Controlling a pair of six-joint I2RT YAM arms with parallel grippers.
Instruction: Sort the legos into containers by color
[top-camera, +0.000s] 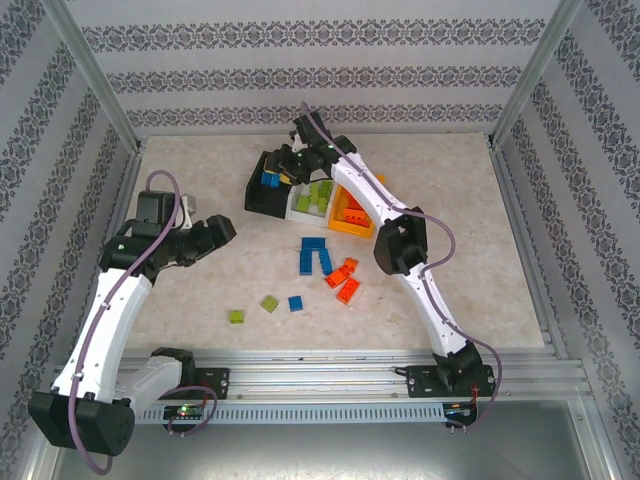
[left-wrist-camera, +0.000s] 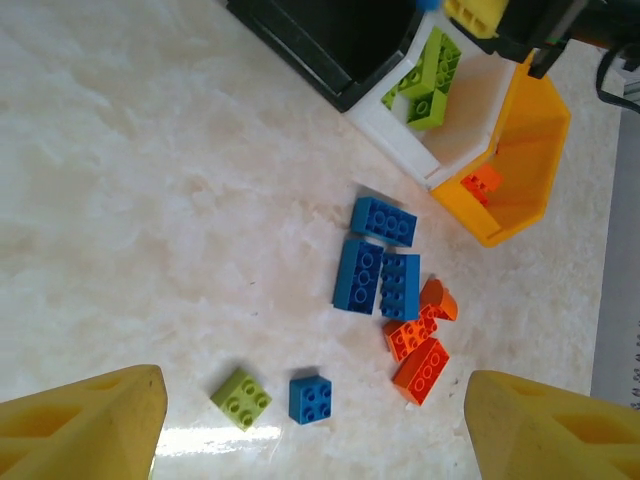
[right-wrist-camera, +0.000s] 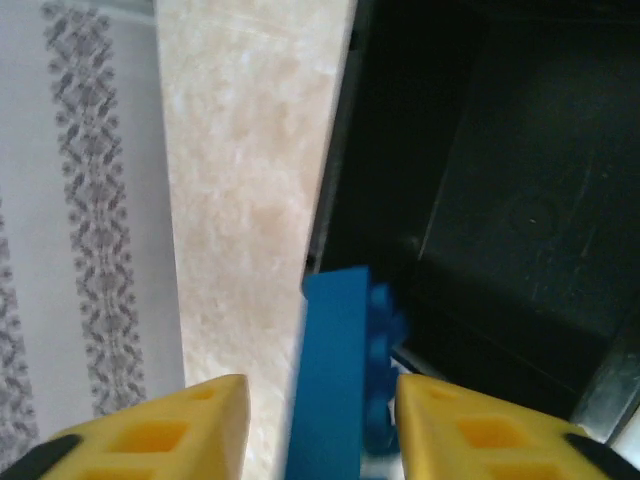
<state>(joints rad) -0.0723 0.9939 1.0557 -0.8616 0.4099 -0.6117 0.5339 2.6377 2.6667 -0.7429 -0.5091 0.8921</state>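
Marbled tabletop (right-wrist-camera: 250, 200) left, black bin (right-wrist-camera: 520, 200) ahead-right. Blue brick (right-wrist-camera: 330, 340) lies lengthwise within my right gripper (right-wrist-camera: 320, 390), jaws slightly wider than it.

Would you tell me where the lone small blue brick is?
Top view: the small blue brick lies on the table, just right of a lime brick, on the near side of the blue-and-orange pile.

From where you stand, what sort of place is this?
Probably a robot test booth rather than a home: a left arm and right arm bolted to a metal rail, a table boxed in by patterned walls, toy bricks near sorting bins.
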